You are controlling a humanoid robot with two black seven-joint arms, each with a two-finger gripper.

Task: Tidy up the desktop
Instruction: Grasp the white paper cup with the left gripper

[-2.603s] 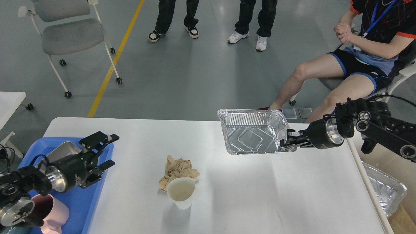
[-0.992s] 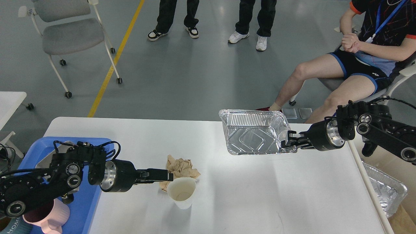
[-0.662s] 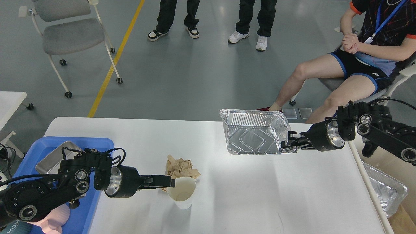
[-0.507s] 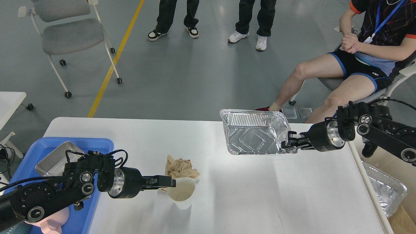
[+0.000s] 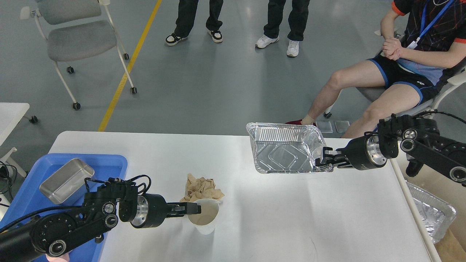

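Observation:
The white desktop [image 5: 291,218] fills the lower part of the head view. A white paper cup [image 5: 205,220] stands on it left of the middle, with crumpled brown paper [image 5: 202,186] just behind it. My left gripper [image 5: 193,210] reaches in from the left, and its dark fingers overlap the cup's left rim. I cannot tell whether they grip it. My right gripper [image 5: 325,160] is shut on the right rim of an empty foil tray [image 5: 284,153]. It holds the tray tilted above the desktop's far right part.
A blue tray [image 5: 109,163] at the desktop's left edge holds a steel pan [image 5: 65,180]. Another foil tray [image 5: 429,211] lies below the desktop's right edge. A seated person [image 5: 393,80] is at the far right. Two people stand behind, and a wheeled chair [image 5: 76,40] is at far left.
My left arm swung from over the blue tray to the right and lowered, bringing its fingers to the cup's rim. The right gripper and the foil tray have barely moved.

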